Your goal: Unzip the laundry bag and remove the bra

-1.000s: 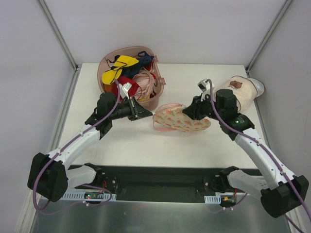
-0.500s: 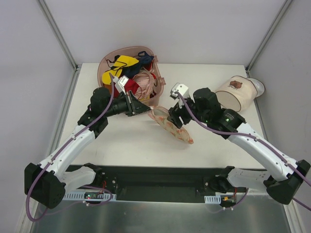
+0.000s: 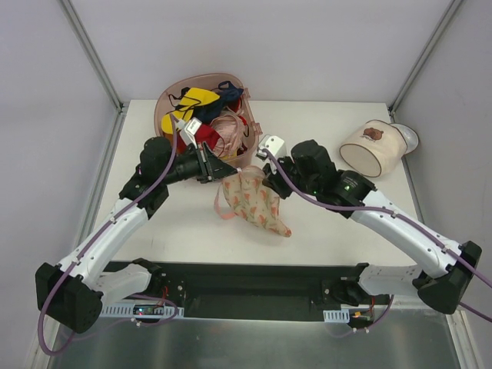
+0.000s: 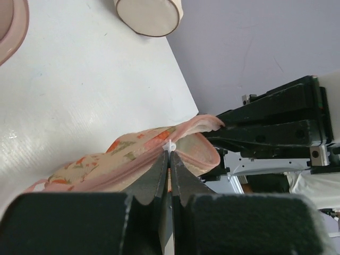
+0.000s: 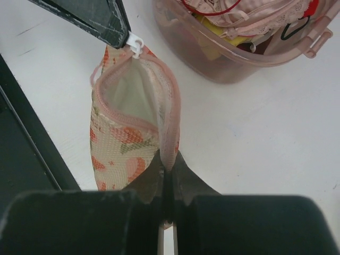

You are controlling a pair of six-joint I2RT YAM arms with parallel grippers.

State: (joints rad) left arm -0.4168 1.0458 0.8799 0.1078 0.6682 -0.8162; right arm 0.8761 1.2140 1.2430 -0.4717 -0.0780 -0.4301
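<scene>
The laundry bag [image 3: 254,201], cream with orange-pink leaf print, hangs between both grippers above the table. My left gripper [image 3: 223,172] is shut on its white zipper pull [image 4: 170,145]. My right gripper [image 3: 265,178] is shut on the bag's pink edge [image 5: 169,159]. In the right wrist view the bag [image 5: 125,143] gapes open at the top, showing a pale inner surface [image 5: 130,95]; I cannot tell whether that is the bra or the lining. The zipper pull [image 5: 135,43] shows at the left gripper's fingertips [image 5: 114,29].
A pink basket [image 3: 171,94] full of red, yellow and pink garments stands at the back left, close behind the bag; it also shows in the right wrist view [image 5: 234,64]. A cream cylindrical container [image 3: 375,150] lies at the back right.
My right gripper moved a little to the left and closed on the bag's edge. The bag turned from stretching sideways in the air to hanging, and its mouth has opened. The left gripper rose a little.
</scene>
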